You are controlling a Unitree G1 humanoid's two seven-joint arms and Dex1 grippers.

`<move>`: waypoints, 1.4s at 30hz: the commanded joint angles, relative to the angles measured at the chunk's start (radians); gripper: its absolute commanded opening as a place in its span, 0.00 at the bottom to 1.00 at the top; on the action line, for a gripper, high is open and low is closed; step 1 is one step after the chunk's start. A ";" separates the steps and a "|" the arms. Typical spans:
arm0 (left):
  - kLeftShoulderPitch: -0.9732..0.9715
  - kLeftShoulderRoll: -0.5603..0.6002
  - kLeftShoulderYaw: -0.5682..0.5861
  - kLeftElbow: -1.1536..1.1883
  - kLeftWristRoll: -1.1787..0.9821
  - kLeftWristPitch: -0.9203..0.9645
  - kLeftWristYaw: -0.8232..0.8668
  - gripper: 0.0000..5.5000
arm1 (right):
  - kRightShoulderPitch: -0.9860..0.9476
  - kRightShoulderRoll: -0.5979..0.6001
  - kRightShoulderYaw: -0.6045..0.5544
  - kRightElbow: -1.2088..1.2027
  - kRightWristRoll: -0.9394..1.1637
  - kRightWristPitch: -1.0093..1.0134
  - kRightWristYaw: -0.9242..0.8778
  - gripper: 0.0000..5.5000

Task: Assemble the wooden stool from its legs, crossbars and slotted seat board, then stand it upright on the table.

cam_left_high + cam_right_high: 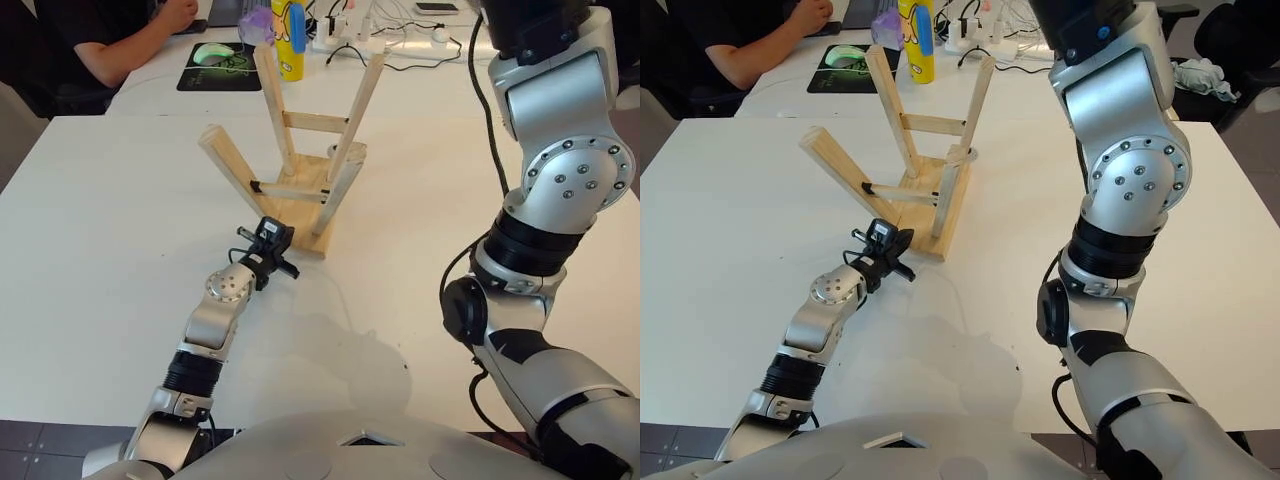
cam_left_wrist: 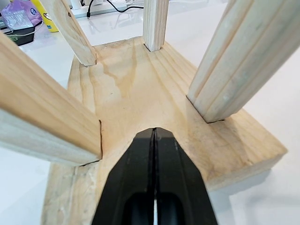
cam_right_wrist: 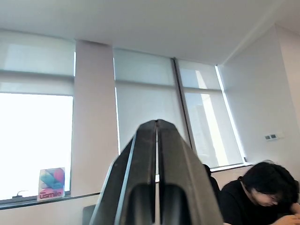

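Stool (image 1: 300,165) upside down on the white table (image 1: 100,250).

Left eye view: the seat board (image 1: 300,212) lies on the tabletop. Four legs (image 1: 232,160) rise from it and splay outward. Two crossbars (image 1: 315,122) join pairs of legs above the board. The left gripper (image 1: 280,247) sits low, just beside the board's near corner, aimed at the board. A yellow bottle (image 1: 290,40) stands well beyond the board's far side.

Right eye view: same layout. The left gripper's black tip lies next to the board's near edge. Contact with the wood is hard to judge from here; it may just be touching.

Left wrist view: the left gripper's two fingers are pressed flat together, with only a thin seam between them and nothing held. Their tip lies over the near part of the seat board, between the two nearest legs. Two more legs are seated in the board's far end.

Right wrist view: the right gripper (image 3: 157,123) is raised well away from the seat board and points up toward windows (image 3: 140,103) and the ceiling. Its fingers are closed against each other and hold nothing.
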 commanded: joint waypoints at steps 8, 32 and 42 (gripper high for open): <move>0.080 0.021 -0.026 0.069 0.013 0.124 -0.024 0.00 | 0.307 -0.034 0.333 0.086 -0.316 0.101 -0.019 0.01; 0.135 0.145 0.101 -0.160 -0.203 -0.117 -0.296 0.00 | 0.347 -0.190 0.263 0.531 -0.599 -0.227 0.388 0.01; 0.093 0.244 0.091 0.015 -0.092 -0.154 -0.323 0.00 | 0.376 -0.157 0.338 0.472 -0.652 -0.251 0.499 0.01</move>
